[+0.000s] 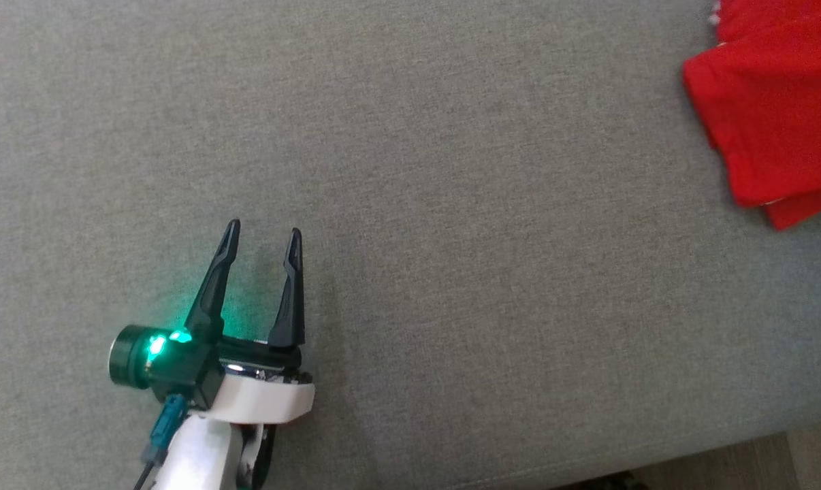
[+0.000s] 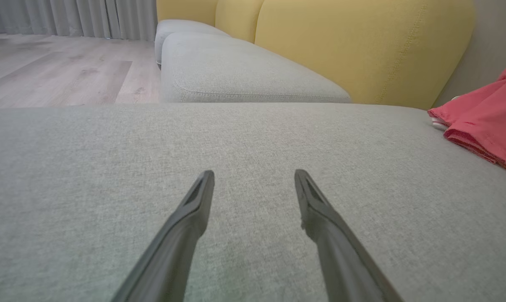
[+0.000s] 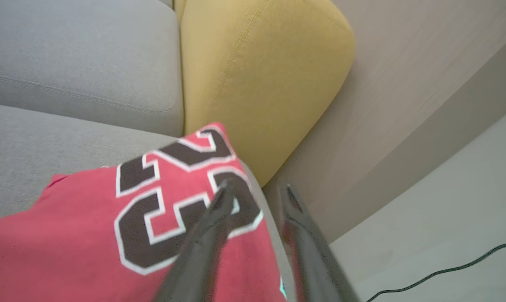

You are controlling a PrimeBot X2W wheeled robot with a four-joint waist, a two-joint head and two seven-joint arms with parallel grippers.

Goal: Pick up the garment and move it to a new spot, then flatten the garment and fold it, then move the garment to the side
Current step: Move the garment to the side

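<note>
Currently, left gripper (image 1: pixel 263 230) hovers empty over the cushion (image 1: pixel 451 204), fingers spread; right gripper (image 3: pixel 257 186), fingers parted and empty, hangs above the garment (image 3: pixel 68 230).

The one readable mark is a large number, 23 (image 3: pixel 173 197), printed in black digits with white outlines on the red jersey (image 3: pixel 60 243) at the right end of the grey sofa seat (image 3: pixel 35 142) (the digits lie sideways in the right wrist view, and a dark finger (image 3: pixel 202 243) of the right gripper (image 3: pixel 257 188) crosses part of the 3).

Grey sofa seat (image 1: pixel 451 170), yellow back cushions (image 2: pixel 362 50), wooden floor (image 2: pixel 47 71)
</note>
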